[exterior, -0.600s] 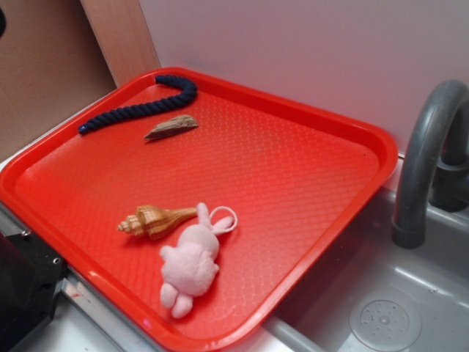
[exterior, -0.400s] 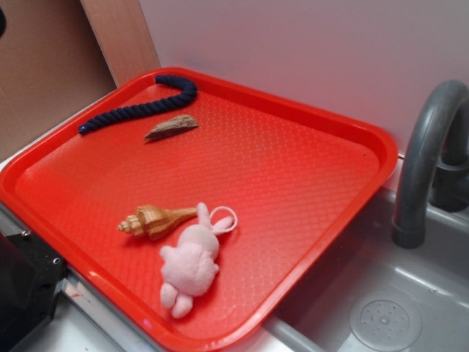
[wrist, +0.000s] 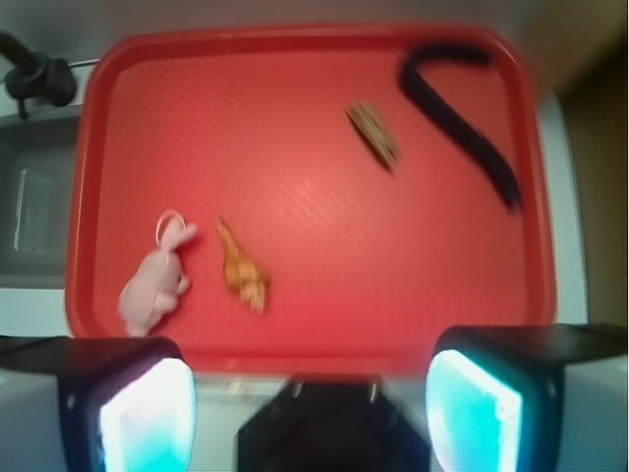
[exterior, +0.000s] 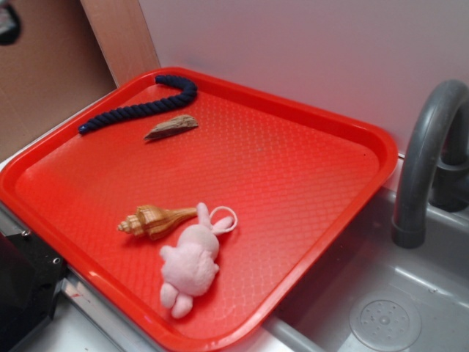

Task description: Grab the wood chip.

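Note:
The wood chip (exterior: pixel 171 126) (wrist: pixel 372 136) is a small brown-grey sliver lying flat on the red tray (exterior: pixel 308 183) (wrist: pixel 324 256), near its far left part, just below the dark blue rope (exterior: pixel 139 106) (wrist: pixel 457 113). In the wrist view my gripper (wrist: pixel 313 413) hangs high above the tray's near edge, open, with its two pale cyan pads (wrist: pixel 147 418) far apart and nothing between them. In the exterior view only a dark bit of the arm (exterior: pixel 7 18) shows at the top left corner.
A tan spiral seashell (exterior: pixel 154 220) (wrist: pixel 243 270) and a pink plush bunny (exterior: pixel 192 260) (wrist: pixel 155 280) lie near the tray's front. A grey faucet (exterior: pixel 425 161) and sink basin (exterior: pixel 381 308) stand to the right. A white wall runs behind the tray.
A dark part of the arm has come further into the exterior view's top left corner. The objects on the tray have not moved.

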Controlling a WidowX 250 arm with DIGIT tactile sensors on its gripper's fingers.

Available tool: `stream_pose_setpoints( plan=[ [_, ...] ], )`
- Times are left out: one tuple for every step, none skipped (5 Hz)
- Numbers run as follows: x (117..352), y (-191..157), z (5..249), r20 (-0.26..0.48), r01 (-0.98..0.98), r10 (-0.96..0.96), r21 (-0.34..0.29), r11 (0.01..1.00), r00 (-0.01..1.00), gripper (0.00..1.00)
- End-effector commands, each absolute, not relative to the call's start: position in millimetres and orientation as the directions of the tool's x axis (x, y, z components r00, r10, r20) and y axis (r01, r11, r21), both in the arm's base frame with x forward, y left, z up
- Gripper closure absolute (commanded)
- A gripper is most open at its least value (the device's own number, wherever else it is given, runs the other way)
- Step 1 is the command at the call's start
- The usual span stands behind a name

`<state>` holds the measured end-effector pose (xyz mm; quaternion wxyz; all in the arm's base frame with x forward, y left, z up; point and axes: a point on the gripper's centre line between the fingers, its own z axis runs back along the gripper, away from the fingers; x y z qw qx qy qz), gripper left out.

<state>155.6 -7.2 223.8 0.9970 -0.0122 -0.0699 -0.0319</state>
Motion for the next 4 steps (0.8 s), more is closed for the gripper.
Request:
stream_pose_setpoints(
  plan=[
    [224,13,197,0.183,0.172,-0.199,0.152,0.973,0.963,0.0],
    [233,12,172,0.157,0.23,-0.248,0.124,0.965,0.956,0.0],
    [236,14,142,0.156,0.28,-0.28,0.023,0.96,0.947,0.0],
    [243,20,121,0.157,0.295,-0.286,-0.038,0.955,0.945,0.0]
  ],
)
